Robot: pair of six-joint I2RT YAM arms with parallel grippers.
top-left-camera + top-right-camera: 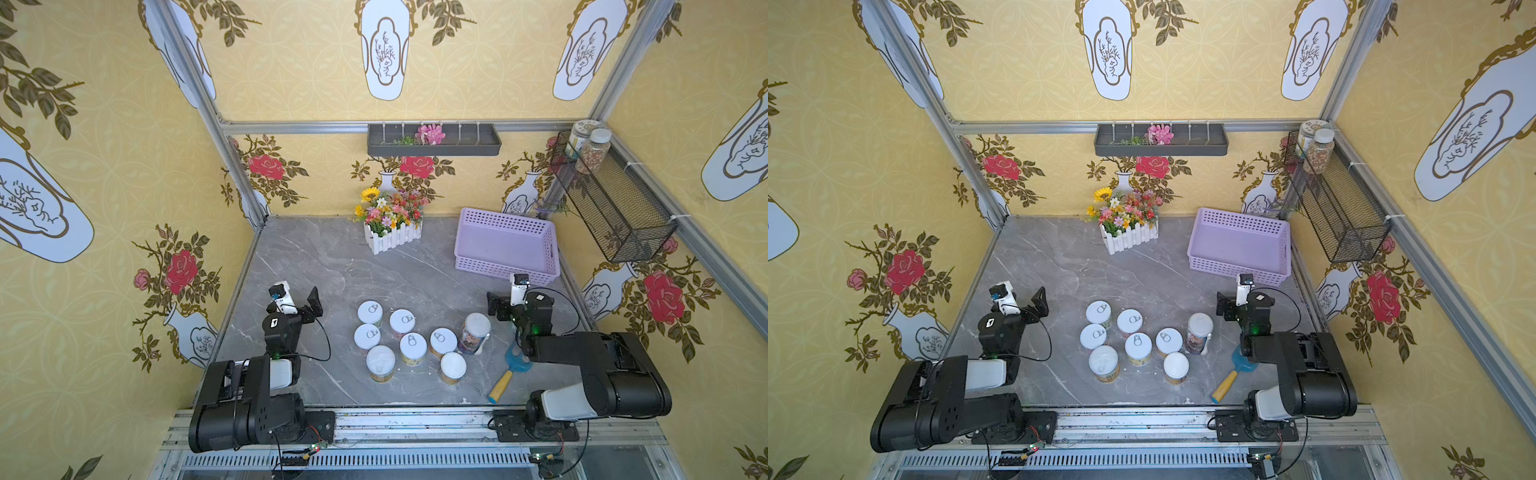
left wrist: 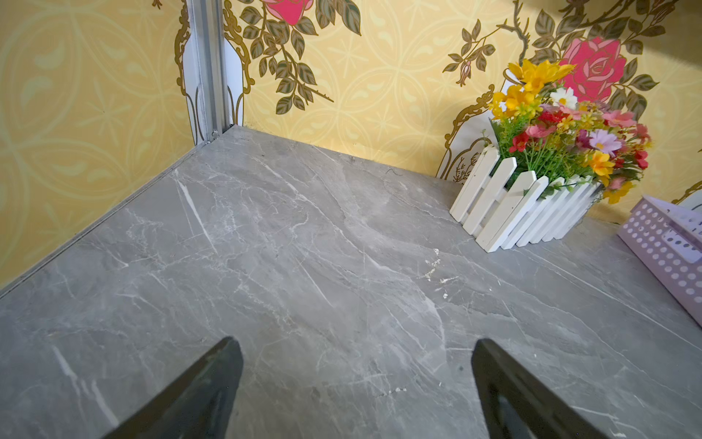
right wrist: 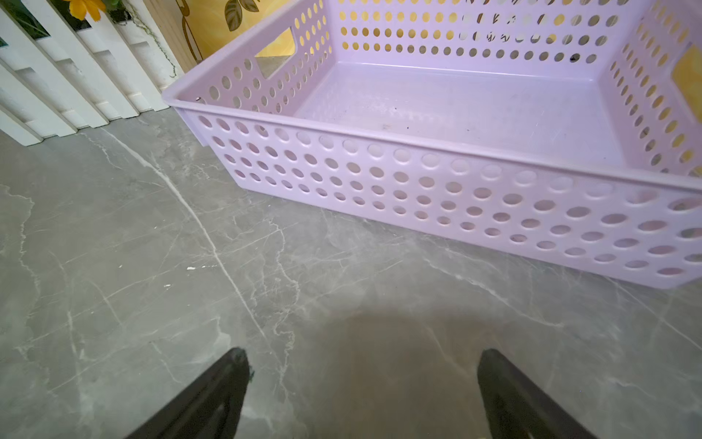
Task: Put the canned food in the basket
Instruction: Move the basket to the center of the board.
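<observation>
Several cans of food (image 1: 407, 340) stand upright in a cluster at the front middle of the grey marble table, also seen in the other top view (image 1: 1133, 345). Most have pull-tab tops; a taller white-lidded one (image 1: 475, 332) stands at the cluster's right. The lavender basket (image 1: 503, 243) sits at the back right with nothing in it, and its perforated front wall (image 3: 418, 182) fills the right wrist view. My left gripper (image 1: 297, 301) hovers left of the cans, open and holding nothing (image 2: 357, 349). My right gripper (image 1: 509, 297) is between the tall can and the basket, open and holding nothing (image 3: 362, 359).
A white picket planter of flowers (image 1: 392, 232) stands at the back middle. A blue tool with a yellow handle (image 1: 509, 374) lies under my right arm. A black mesh basket (image 1: 611, 199) with jars (image 1: 594, 149) hangs on the right wall, and a dark tray (image 1: 434, 141) on the back wall.
</observation>
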